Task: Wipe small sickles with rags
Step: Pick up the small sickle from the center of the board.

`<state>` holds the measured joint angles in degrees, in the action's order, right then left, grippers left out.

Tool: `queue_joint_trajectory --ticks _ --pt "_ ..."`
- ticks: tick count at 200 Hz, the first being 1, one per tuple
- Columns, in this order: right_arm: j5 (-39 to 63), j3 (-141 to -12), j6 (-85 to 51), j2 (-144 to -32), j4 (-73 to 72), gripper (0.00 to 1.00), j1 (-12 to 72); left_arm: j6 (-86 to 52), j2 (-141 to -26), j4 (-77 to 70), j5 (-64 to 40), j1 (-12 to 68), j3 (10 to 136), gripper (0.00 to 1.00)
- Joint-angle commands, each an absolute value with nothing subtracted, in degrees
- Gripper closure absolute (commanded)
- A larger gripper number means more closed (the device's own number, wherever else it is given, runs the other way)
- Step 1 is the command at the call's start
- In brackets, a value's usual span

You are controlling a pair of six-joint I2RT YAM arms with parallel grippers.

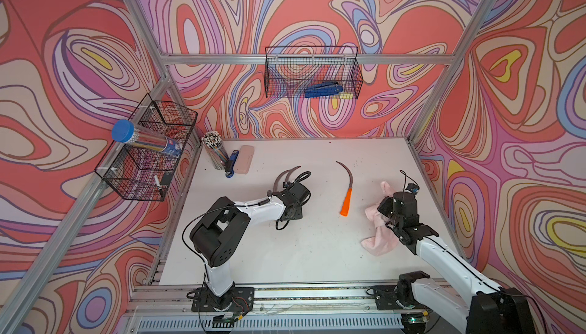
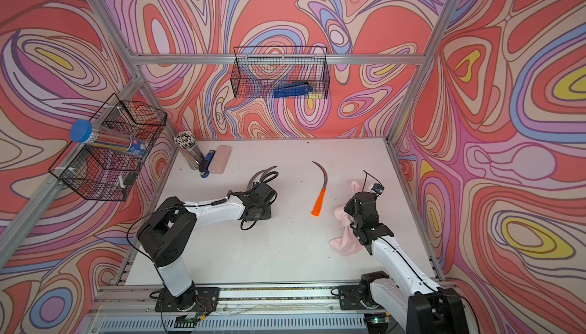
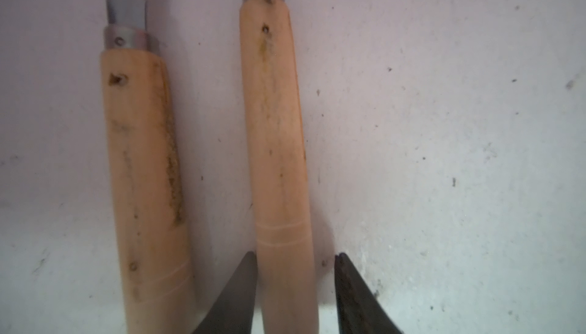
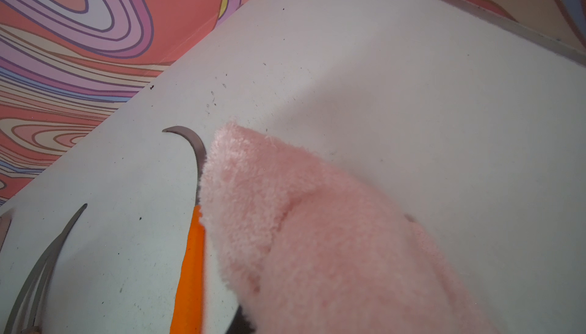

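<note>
white arm links [image 1: 260,211], black joints [image 1: 218,240], thin black cables [image 1: 302,174].

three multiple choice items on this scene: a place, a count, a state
1. The orange-handled sickle lies: A at the near edge; B in the far left corner; C between the wooden-handled sickles and the pink rag.
2. Wooden-handled sickles: A one; B two; C three.
3. The right pincer is: A wide open; B shut on the pink rag; C shut on a sickle.
C, both top views show it there; B, the left wrist view shows two; B, the rag hangs from it.
</note>
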<state>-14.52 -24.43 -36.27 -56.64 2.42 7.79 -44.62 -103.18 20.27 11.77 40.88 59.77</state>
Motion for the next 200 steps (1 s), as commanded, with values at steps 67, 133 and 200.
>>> queue_joint_trajectory --ticks 67,133,200 --pt "-14.3 -23.9 -35.6 -56.1 1.1 1.0 7.6 -45.6 -106.6 23.6 16.4 40.7 61.8 0.67" --pt "-13.9 -24.1 -35.5 -56.7 1.1 1.0 7.6 -44.6 -107.7 21.8 15.0 40.7 62.0 0.77" --pt "-13.8 -24.1 -35.5 -56.7 1.0 1.0 7.6 -43.9 -106.6 21.4 14.6 40.7 62.4 0.98"
